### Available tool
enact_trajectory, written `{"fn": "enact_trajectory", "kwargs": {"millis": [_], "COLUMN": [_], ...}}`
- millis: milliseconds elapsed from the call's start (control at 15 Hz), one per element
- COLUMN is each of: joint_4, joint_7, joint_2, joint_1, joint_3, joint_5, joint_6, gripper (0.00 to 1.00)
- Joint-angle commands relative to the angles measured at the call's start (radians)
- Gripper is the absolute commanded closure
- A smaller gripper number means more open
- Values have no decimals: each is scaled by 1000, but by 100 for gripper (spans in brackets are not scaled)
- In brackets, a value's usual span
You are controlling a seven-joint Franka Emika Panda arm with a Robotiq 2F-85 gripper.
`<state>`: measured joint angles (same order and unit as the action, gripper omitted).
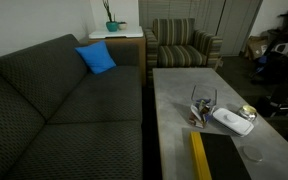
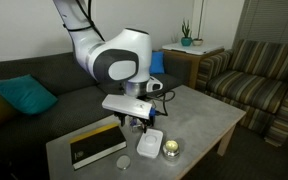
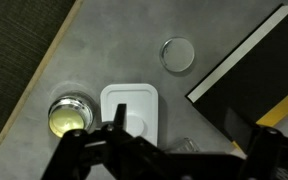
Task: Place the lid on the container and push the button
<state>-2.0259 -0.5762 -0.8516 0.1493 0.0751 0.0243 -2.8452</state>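
The white rounded-oblong lid (image 3: 131, 108) lies flat on the grey table, also seen in both exterior views (image 1: 232, 120) (image 2: 149, 145). The clear container (image 1: 202, 107) stands just beside it, with dark bits at its bottom. In the wrist view only its rim (image 3: 179, 147) shows, between the fingers. My gripper (image 3: 189, 140) is open, with its fingers spread wide, and holds nothing. It hangs well above the table, and in an exterior view (image 2: 136, 120) it hides most of the container.
A small round yellowish tin (image 3: 69, 113) sits close beside the lid. A clear round disc (image 3: 177, 53) lies farther off. A black book with a yellow edge (image 3: 254, 70) lies on the table (image 3: 74, 60). A dark sofa (image 1: 64, 100) runs along the table.
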Motion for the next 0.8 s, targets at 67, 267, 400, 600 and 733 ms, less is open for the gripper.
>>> {"fn": "enact_trajectory", "kwargs": {"millis": [67, 267, 400, 600, 733], "joint_4": [181, 172, 212, 226, 228], "joint_7": [66, 93, 93, 94, 94], "joint_2": [-162, -157, -199, -209, -209], "joint_1": [34, 40, 45, 45, 45], "joint_3": [3, 11, 11, 11, 11], "joint_5": [-81, -105, -106, -106, -106], "joint_6": [-9, -4, -5, -5, -5], "gripper": [0, 0, 0, 0, 0]}}
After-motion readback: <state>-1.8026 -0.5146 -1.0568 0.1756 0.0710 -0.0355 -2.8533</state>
